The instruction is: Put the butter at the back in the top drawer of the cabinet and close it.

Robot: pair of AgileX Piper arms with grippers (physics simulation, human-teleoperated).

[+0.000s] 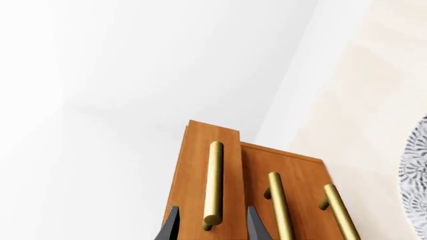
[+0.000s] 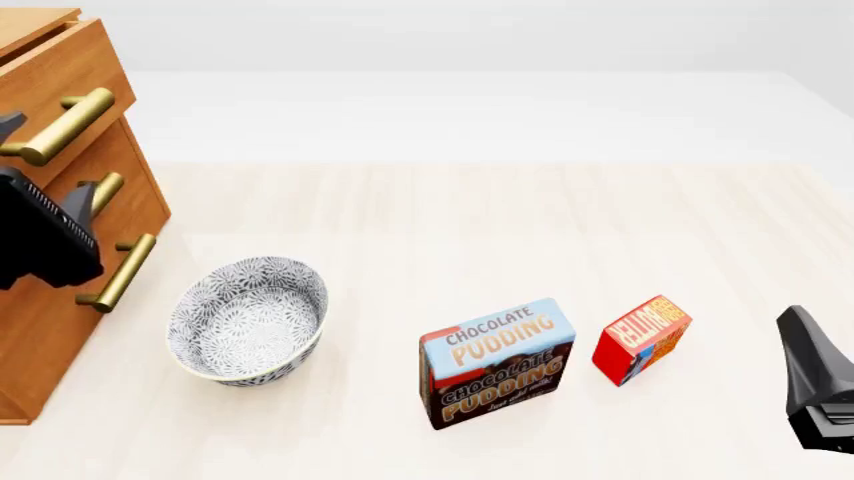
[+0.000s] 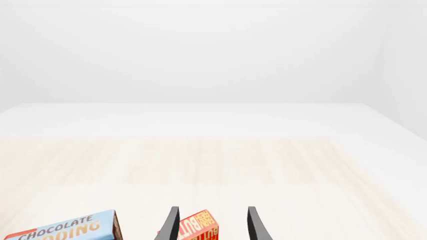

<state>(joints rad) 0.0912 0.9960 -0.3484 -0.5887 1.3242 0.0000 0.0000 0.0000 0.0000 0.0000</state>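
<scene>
The wooden cabinet [image 2: 40,330] stands at the table's far left. Its top drawer [image 2: 60,70] juts out a little past the two lower fronts, and its inside is hidden. My left gripper [image 2: 40,160] is open, its fingers on either side of the near end of the top brass handle [image 1: 213,185], not closed on it. The butter [image 2: 641,338], a small red box, lies on the table at the right front. My right gripper [image 2: 814,380] is open and low, just right of the butter and nearer the camera. The butter [image 3: 199,227] shows between its fingers.
A patterned grey bowl [image 2: 250,318] sits just right of the cabinet. The Chocolate Pudding box [image 2: 497,362] stands left of the butter. The two lower drawers [image 1: 300,180] are shut, each with a brass handle.
</scene>
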